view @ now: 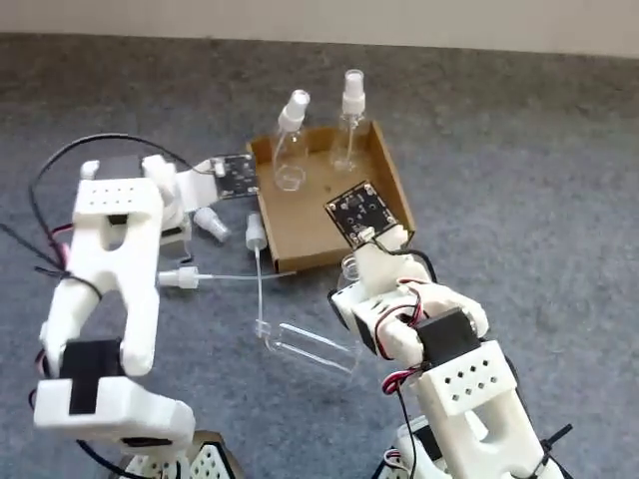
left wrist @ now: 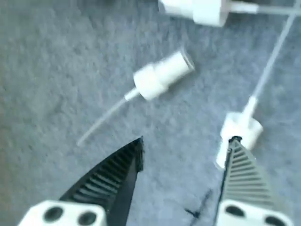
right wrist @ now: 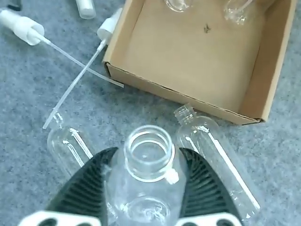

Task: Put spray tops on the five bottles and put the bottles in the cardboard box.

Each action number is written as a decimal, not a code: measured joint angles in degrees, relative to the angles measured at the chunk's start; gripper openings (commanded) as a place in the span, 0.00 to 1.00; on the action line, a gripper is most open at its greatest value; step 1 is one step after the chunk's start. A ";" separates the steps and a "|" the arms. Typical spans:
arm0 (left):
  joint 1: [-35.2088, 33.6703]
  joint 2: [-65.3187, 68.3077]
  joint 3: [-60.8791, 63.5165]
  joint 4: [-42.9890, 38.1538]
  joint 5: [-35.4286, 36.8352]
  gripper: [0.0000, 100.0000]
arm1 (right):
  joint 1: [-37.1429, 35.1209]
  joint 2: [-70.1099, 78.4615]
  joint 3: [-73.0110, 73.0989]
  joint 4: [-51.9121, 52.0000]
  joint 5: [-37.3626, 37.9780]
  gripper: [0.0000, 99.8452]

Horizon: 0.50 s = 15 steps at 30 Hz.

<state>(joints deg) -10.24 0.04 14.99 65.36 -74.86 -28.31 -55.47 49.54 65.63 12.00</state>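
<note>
- Left gripper [left wrist: 186, 140]: fingers spread, the farther arm; spray top [left wrist: 162, 77] lies just ahead, tube slanting back toward them.
- Right gripper [right wrist: 148, 157] pinches a bottle [right wrist: 143, 200], neck uncapped.

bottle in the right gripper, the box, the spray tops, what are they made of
The bottle held in the right gripper: likely clear glossy plastic, see-through with highlights; glass can't be ruled out. The cardboard box: matte brown cardboard, raw edges. The spray tops: opaque white plastic, smooth, with thin translucent tubes.
</note>
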 measured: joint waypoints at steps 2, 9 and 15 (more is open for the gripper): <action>1.41 2.37 -0.97 -3.08 0.00 0.26 | 0.00 0.00 0.00 0.00 0.00 0.00; 3.25 9.23 -4.48 -10.29 -0.88 0.29 | 0.00 0.00 0.00 0.00 0.00 0.00; 3.34 13.54 -4.66 -15.56 -1.23 0.30 | 0.00 0.00 0.00 0.00 0.00 0.00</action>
<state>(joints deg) -6.90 13.58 10.33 49.80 -76.09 -28.31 -55.47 49.54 65.63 12.00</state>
